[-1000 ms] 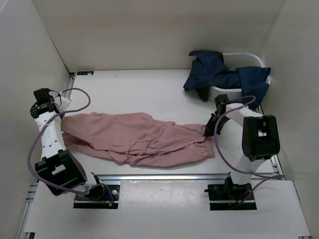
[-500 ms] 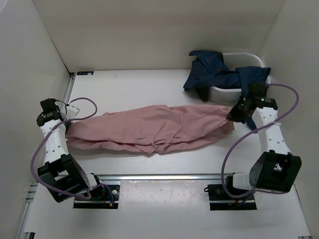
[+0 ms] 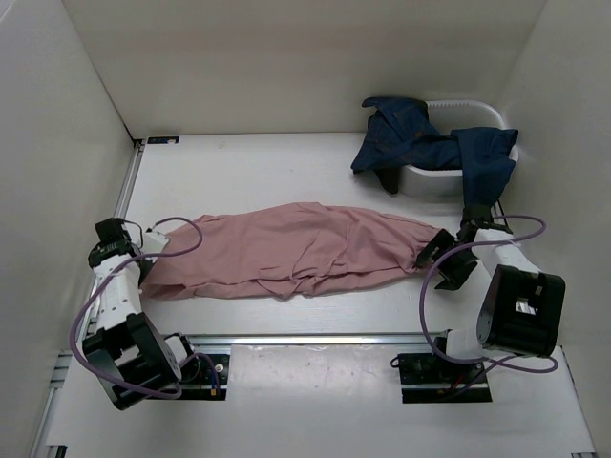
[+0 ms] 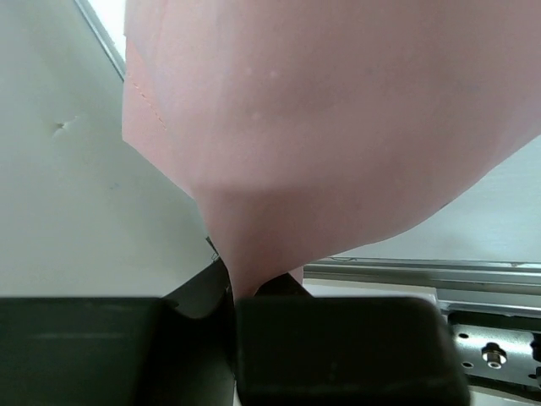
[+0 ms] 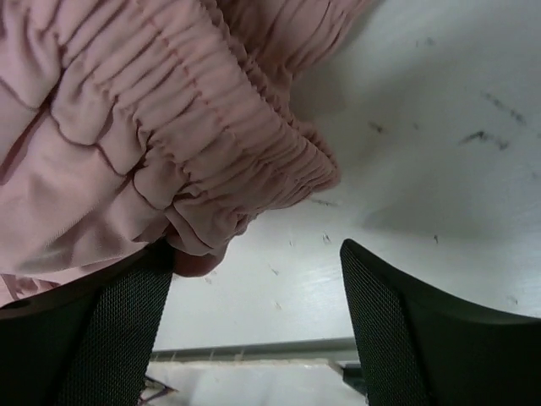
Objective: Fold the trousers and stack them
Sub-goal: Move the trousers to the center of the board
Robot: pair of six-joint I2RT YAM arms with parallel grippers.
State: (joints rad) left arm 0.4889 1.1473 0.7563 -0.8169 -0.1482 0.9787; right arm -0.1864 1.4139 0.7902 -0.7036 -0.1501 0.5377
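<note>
**Pink trousers lying across the table, one end pinched, the other free**

The dusty-pink trousers (image 3: 296, 248) are lying stretched from left to right across the middle of the white table (image 3: 248, 172), wrinkled and partly twisted. At the left of the overhead view, the left gripper (image 3: 145, 265) is clamping the cloth's end. Its wrist view shows the fingers pressed together on a pinch of pink fabric.

At the right, the right gripper (image 3: 434, 250) is sitting at the other end with its fingers spread wide. In its wrist view a gathered elastic edge (image 5: 254, 152) is resting against one finger (image 5: 110, 321) but is not being squeezed.

The dark blue jeans (image 3: 430, 143) are hanging over a white tub (image 3: 468, 100) in the upper right, well apart from the pink pair.

The likely trouble lies in the uneven hold. If the left arm pulls while the right end is lying loose, the cloth would probably drag and bunch instead of folding flat. The elastic edge could also catch on the spread finger as that arm moves.
</note>
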